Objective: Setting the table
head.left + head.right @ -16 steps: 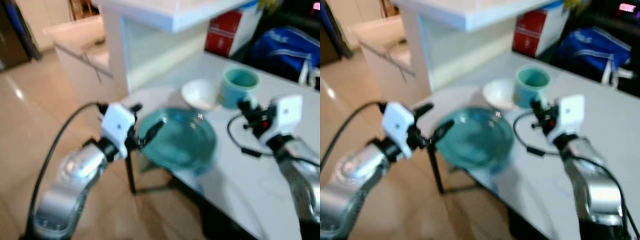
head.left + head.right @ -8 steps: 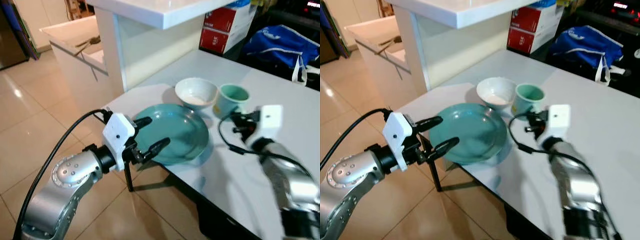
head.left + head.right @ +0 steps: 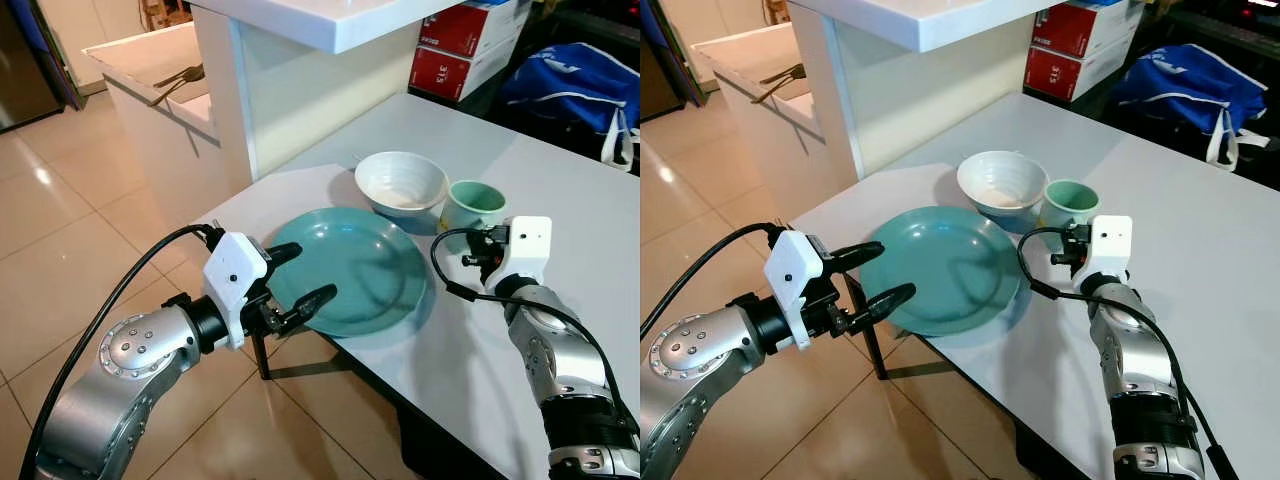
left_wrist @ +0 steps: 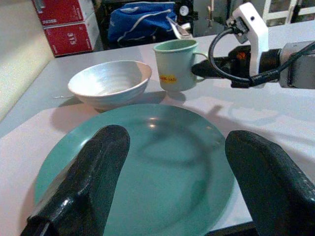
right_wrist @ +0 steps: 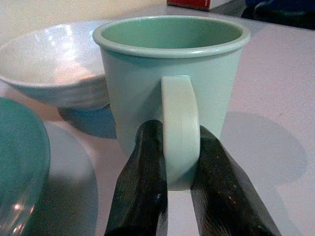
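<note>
While your right fingers (image 5: pixel 147 196) are now pinching the mug (image 5: pixel 172 64) handle, apparently firmly, your left fingers (image 4: pixel 98 162) are staying spread at the plate (image 3: pixel 350 270).

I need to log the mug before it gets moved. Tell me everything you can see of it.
The mug is pale green, glossy like ceramic, with a rounded rim, a loop handle and a small yellow label on its side. It stands upright and looks empty on the white table, close beside the white bowl. The right gripper has its fingers closed on the handle.
</note>
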Robot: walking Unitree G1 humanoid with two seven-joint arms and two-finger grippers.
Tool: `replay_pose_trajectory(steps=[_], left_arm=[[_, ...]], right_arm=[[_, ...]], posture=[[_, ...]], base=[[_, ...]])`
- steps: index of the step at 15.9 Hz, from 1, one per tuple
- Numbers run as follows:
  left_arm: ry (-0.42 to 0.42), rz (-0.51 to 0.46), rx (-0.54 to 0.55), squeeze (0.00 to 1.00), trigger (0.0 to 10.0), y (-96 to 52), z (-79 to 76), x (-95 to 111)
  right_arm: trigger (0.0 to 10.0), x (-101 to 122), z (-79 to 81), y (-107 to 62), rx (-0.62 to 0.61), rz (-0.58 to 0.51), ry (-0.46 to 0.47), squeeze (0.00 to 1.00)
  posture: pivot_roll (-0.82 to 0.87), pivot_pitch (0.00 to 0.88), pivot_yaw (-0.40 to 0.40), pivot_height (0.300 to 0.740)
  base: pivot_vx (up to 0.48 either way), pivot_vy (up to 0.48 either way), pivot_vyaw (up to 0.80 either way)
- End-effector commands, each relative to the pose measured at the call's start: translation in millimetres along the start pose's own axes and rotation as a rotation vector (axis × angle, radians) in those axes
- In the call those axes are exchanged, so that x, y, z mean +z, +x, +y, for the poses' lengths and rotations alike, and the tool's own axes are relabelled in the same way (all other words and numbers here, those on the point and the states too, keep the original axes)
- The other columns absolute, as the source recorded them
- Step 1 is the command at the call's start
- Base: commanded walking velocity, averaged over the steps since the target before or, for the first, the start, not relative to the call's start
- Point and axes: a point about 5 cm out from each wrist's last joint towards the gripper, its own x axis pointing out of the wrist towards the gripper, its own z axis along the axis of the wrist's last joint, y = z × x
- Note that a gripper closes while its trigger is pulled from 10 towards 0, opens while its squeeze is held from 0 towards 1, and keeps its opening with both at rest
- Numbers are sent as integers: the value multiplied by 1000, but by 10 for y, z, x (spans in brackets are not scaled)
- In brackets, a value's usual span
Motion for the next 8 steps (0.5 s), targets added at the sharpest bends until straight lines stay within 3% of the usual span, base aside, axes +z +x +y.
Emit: replay_pose_trajectory(steps=[1, 7, 8], left_arm=[[7, 0, -21, 0, 10000, -11, -22, 29], [-16, 8, -60, 0, 10000, -2, -58, 14], [-19, 9, -66, 0, 10000, -6, -75, 15]], right_arm=[[10000, 48, -38, -3, -6, -25, -28, 0], [10000, -276, -35, -40, 3, 65, 34, 0], [10000, -303, -38, -42, -1, 72, 41, 1000]], posture=[[1, 6, -11, 740], [3, 4, -4, 740], [4, 4, -6, 740]], base=[[0, 0, 0], [0, 0, 0], [0, 0, 0]])
